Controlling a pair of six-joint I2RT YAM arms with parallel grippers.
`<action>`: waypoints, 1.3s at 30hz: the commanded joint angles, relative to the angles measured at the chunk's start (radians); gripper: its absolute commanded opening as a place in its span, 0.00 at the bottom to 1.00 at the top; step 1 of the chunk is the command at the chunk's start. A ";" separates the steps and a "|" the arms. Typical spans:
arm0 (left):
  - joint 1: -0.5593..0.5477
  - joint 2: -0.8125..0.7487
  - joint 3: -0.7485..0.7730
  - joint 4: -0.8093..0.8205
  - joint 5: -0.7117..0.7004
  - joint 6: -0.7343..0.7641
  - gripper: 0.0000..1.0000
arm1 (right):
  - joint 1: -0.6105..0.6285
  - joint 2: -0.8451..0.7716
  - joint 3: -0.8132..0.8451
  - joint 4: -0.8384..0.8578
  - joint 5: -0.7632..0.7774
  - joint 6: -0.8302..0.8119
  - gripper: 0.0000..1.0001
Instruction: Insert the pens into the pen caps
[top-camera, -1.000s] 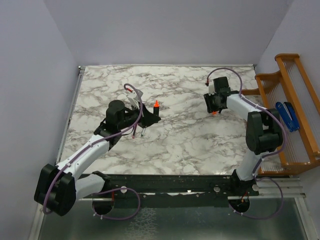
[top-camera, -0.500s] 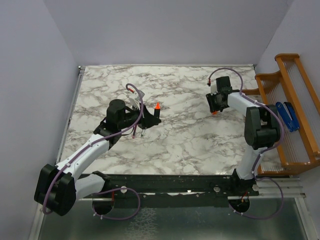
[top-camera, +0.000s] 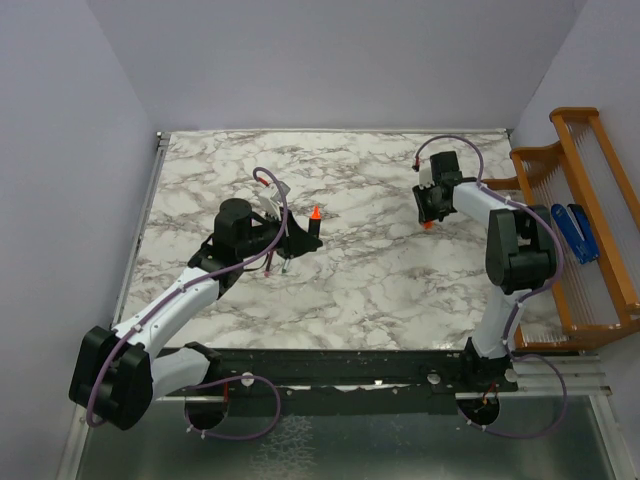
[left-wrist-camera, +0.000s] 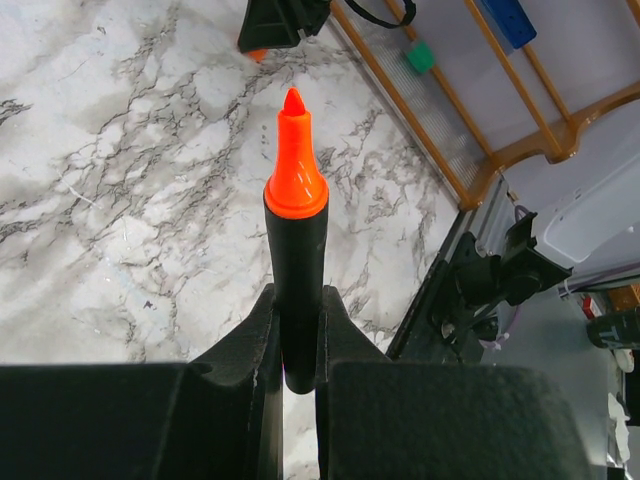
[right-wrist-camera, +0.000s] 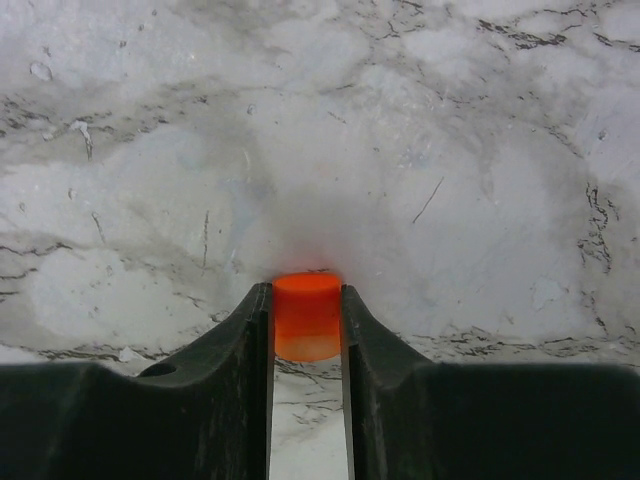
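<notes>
My left gripper (top-camera: 298, 238) (left-wrist-camera: 297, 325) is shut on a thick black marker (left-wrist-camera: 298, 250), one of the pens, gripping its lower barrel. The marker's orange tip (top-camera: 315, 212) (left-wrist-camera: 292, 150) points up and away, above the marble table's middle left. At the back right my right gripper (top-camera: 428, 221) (right-wrist-camera: 306, 305) reaches down to the tabletop. Its fingers press both sides of a short bright orange pen cap (right-wrist-camera: 307, 315) (top-camera: 428, 227) that stands on the marble. Other pens show under my left gripper.
A wooden rack (top-camera: 590, 220) (left-wrist-camera: 420, 140) stands off the table's right edge, with a blue object (top-camera: 573, 232) on it. Purple cables loop over both wrists. The metal base rail (top-camera: 350, 370) runs along the near edge.
The right gripper's jaws have narrowed onto the orange cap, and its arm has drawn slightly toward the back right. The left arm and marker have stayed put.
</notes>
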 joint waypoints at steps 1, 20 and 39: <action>0.006 0.008 0.031 -0.013 0.028 0.024 0.00 | -0.006 0.036 0.035 -0.017 -0.018 0.010 0.23; -0.065 -0.052 -0.089 0.185 -0.229 -0.031 0.00 | 0.523 -0.765 -0.374 0.822 0.089 0.682 0.17; -0.156 -0.111 -0.002 0.130 -0.382 0.053 0.00 | 0.775 -0.660 -0.292 0.873 0.313 0.672 0.12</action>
